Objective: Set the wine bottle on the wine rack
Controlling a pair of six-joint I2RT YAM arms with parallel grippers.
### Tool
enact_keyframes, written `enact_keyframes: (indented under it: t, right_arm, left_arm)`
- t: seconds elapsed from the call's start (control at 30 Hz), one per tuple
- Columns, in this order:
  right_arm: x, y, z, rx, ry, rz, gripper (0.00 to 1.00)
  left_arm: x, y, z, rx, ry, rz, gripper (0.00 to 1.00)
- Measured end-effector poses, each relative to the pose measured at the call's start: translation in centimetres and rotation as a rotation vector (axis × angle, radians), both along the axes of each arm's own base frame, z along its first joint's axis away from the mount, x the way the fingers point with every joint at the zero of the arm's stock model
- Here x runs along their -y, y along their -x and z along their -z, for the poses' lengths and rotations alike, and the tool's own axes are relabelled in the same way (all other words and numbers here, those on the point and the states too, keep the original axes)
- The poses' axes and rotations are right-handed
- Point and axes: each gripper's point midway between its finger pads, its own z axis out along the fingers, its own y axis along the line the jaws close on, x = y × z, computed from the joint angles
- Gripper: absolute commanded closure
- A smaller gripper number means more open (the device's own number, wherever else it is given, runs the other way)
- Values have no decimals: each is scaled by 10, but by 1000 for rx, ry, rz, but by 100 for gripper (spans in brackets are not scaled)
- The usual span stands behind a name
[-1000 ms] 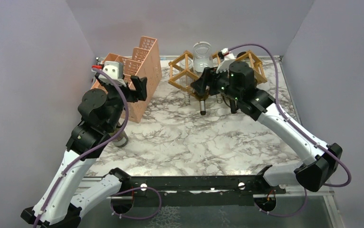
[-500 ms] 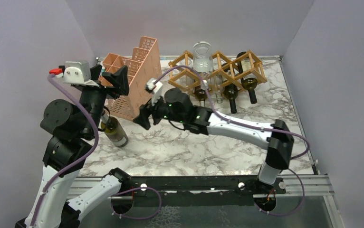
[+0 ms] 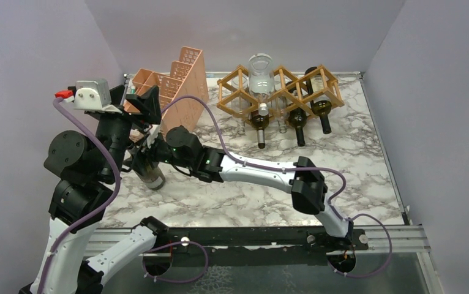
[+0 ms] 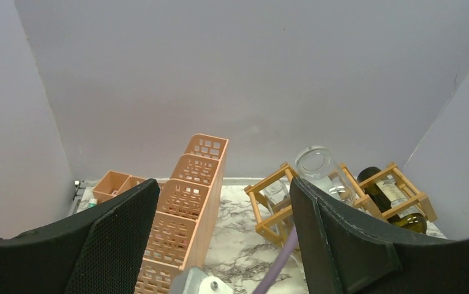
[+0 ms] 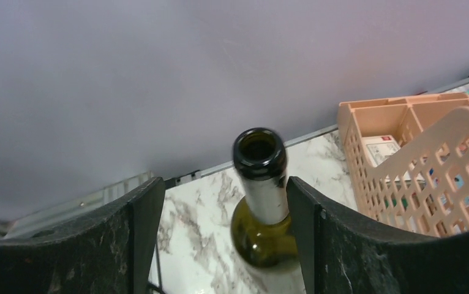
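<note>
Left arm (image 3: 76, 162): raised high at the left edge of the surface (image 3: 367, 162), its wrist aimed toward the back wall.
Left jaws: spread wide with nothing between them; the left wrist view shows only the far wall and the distant racks through the gap.
Wine bottle (image 5: 264, 196): olive-green glass with an open mouth. It stands upright on the marble at the left, just in front of the near end of the pink organizer (image 3: 183, 86) and well apart from the wine rack (image 3: 283, 90).
Right jaws: apart, one on each side of the bottle's neck. In the right wrist view the neck sits close against the jaw on the right, with a clear gap to the other, so it is not clamped.
Right arm (image 3: 262, 171): stretched from its base at the right across the surface to the bottle.
Pink organizer: perforated and stepped, at the back left.
Wine rack: golden-brown lattice at the back, right of the organizer.
Racked bottles: a clear bottle (image 3: 260, 75) on top, and three dark bottles (image 3: 297, 125) lying in the openings, necks toward the arms.
</note>
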Motion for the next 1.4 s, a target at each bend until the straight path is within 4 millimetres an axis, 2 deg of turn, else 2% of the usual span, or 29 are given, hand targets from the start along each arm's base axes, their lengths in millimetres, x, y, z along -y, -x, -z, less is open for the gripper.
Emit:
enact_keyframes:
  t: [0.13,0.2,0.23,0.3,0.47,0.7,0.83,0.93,1.1,1.27,1.4]
  right_arm:
    - [-16,-12,-2,12,-27,26,33]
    - [-20,-16,0,18,-27,37,37]
    - [-20,-18,-6,22,-37,41,39]
    - [-24,-20,-1,24,-32,49,43]
    - [-24,-24,1,36,-22,66,62]
    - [-22,-31,1,71,-14,90,94]
    - [-18,-32,1,87,-17,100,99]
    - [-6,-31,0,94,-7,115,99]
    - [30,-27,0,99,38,152,99]
    - [80,-25,-6,117,80,224,99]
    - [119,-28,-27,138,72,305,99]
  left_arm:
    - [-2,2,1,-6,-3,-2,16]
    - [-2,3,2,-13,-6,-3,16]
    - [-2,3,3,-15,-7,-3,16]
    - [-3,3,2,-15,-8,-3,16]
    - [-3,5,1,-11,-5,-3,16]
    - [-3,4,1,-12,-4,-2,16]
    - [-3,4,1,-14,-6,-2,16]
    - [-2,3,1,-15,-6,-2,16]
    - [-2,3,2,-17,-4,-1,16]
    - [-2,2,3,-19,-5,-1,16]
    - [1,-1,14,-39,-14,4,13]
